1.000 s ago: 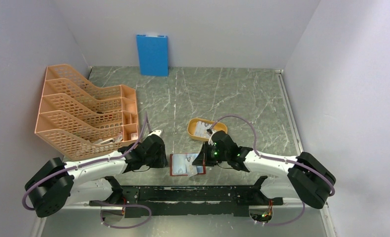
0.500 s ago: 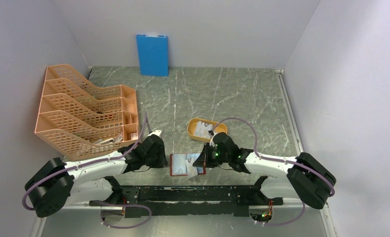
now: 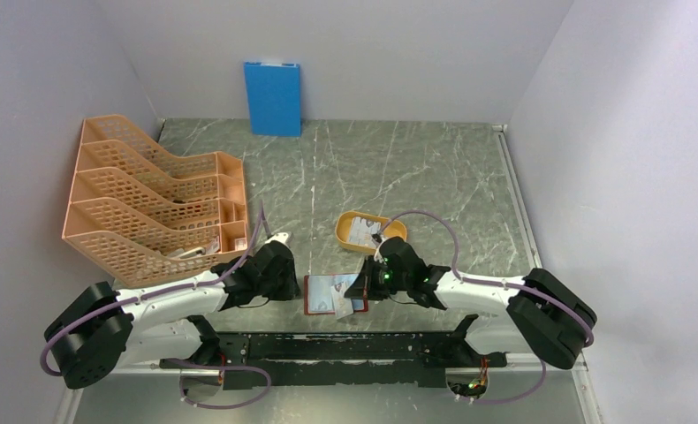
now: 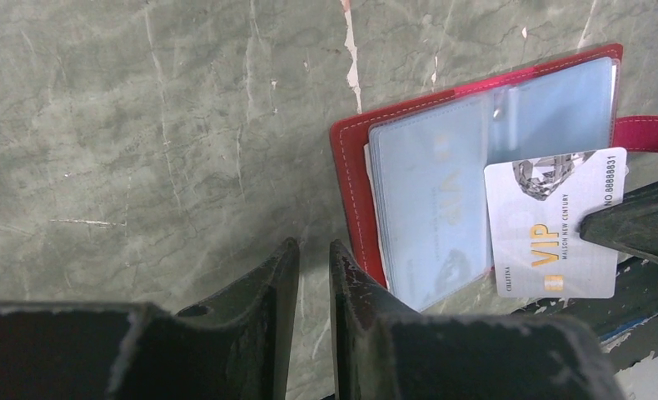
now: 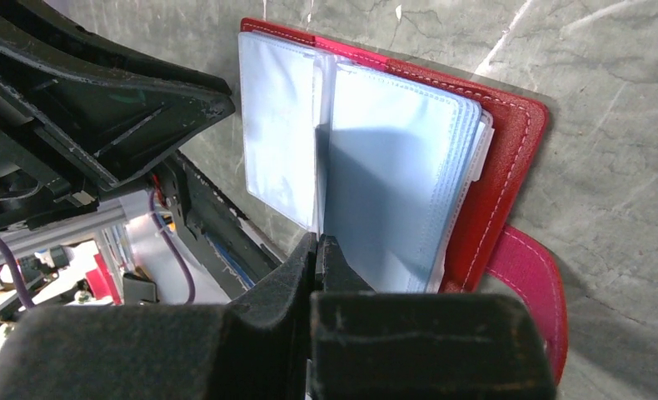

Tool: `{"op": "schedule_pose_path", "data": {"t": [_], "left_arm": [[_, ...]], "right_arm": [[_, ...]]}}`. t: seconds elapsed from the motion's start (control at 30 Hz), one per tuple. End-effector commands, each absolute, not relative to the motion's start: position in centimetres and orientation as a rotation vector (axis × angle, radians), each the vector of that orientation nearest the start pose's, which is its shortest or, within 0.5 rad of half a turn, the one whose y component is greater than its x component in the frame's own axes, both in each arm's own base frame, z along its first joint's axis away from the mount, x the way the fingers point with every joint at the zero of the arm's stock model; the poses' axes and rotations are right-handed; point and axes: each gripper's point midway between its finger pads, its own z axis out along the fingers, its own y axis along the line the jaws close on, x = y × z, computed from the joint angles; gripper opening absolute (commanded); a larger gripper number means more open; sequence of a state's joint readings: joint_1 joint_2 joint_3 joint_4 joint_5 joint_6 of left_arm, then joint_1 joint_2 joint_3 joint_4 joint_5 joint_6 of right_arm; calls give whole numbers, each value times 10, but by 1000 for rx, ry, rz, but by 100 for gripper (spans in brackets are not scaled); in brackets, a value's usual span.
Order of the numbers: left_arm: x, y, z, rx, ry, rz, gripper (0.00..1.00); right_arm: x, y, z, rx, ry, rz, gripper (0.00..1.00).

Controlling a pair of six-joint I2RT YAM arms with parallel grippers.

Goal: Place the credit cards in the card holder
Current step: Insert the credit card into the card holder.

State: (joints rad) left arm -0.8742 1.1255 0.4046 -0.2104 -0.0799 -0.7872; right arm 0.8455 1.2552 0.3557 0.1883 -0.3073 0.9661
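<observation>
The right hand is clamped shut on the edge of a white credit card. It holds the card over the clear sleeves of the open red card holder, reaching in from the holder's 3 o'clock side. The left hand is just beside the holder at its 9 o'clock, fingers a narrow slit apart with nothing between them. The holder lies flat on the green surface. At its 1 o'clock, a yellow tray carries another card.
</observation>
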Motion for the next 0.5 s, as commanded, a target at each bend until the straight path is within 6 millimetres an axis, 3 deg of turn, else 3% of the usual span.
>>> {"op": "schedule_pose_path", "data": {"t": [0.0, 0.47], "left_arm": [[143, -202, 6, 88, 2638, -559, 25], [141, -207, 3, 100, 2650, -584, 23]], "right_arm": [[135, 281, 41, -20, 2575, 1201, 0], [148, 285, 36, 20, 2546, 1177, 0]]}}
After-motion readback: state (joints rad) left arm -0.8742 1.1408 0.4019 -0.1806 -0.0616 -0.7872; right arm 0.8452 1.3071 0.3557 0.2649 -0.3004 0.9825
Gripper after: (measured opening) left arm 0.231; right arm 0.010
